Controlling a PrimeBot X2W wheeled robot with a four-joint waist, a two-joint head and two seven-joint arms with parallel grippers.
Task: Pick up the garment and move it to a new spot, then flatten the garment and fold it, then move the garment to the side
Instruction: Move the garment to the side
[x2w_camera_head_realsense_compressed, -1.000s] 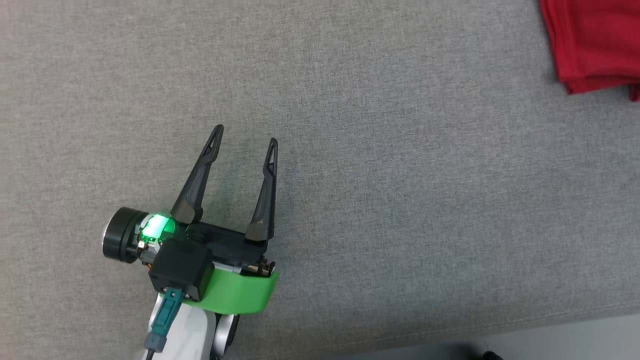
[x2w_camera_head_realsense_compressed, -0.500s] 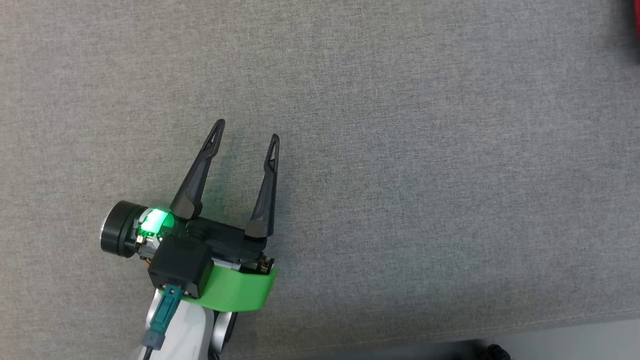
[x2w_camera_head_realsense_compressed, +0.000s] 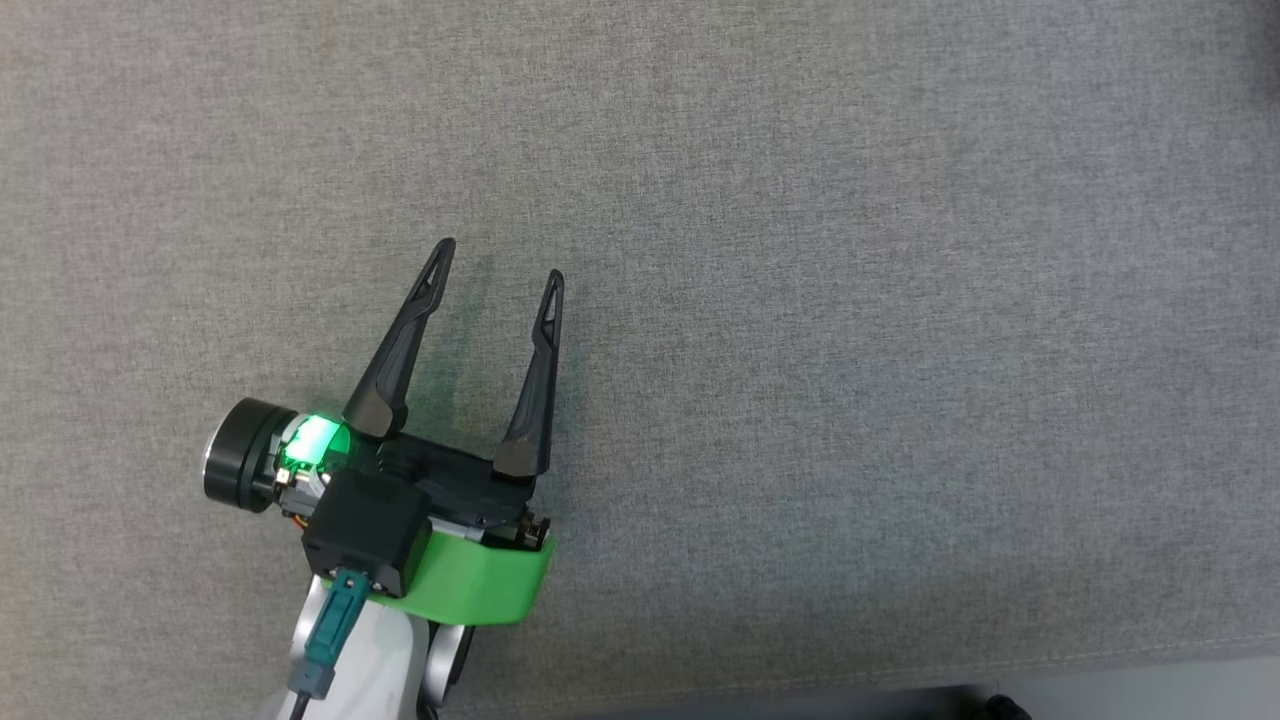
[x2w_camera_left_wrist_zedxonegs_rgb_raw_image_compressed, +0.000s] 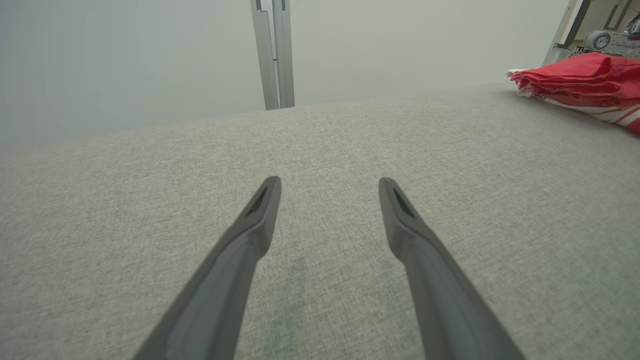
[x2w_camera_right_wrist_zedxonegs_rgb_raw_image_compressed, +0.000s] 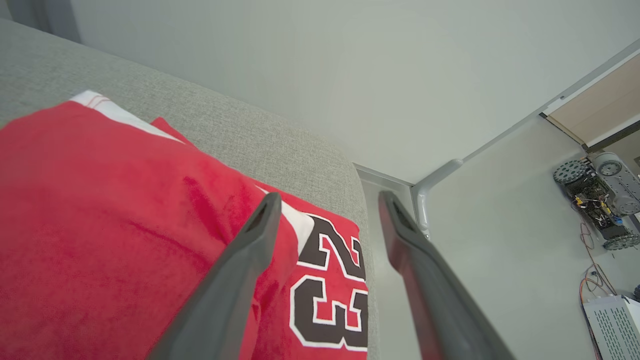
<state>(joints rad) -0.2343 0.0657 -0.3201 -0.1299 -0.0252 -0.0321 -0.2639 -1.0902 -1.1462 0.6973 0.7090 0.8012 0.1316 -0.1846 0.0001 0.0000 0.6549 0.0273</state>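
Two sets of fingers spread wide: the left gripper (x2w_camera_head_realsense_compressed: 500, 260) over the gray cushion's (x2w_camera_head_realsense_compressed: 900, 300) bare middle, the right gripper (x2w_camera_right_wrist_zedxonegs_rgb_raw_image_compressed: 328, 197) above the red garment (x2w_camera_right_wrist_zedxonegs_rgb_raw_image_compressed: 100, 225), lying free at the cushion's edge. Folding and moving look done.

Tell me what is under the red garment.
The red garment lies on the grey fabric surface, near its edge. Anything beneath its folds is covered.

Garment (x2w_camera_left_wrist_zedxonegs_rgb_raw_image_compressed: 585, 75) at the right edge of the upholstered surface (x2w_camera_head_realsense_compressed: 850, 350), left gripper (x2w_camera_head_realsense_compressed: 500, 262) well apart over its left part
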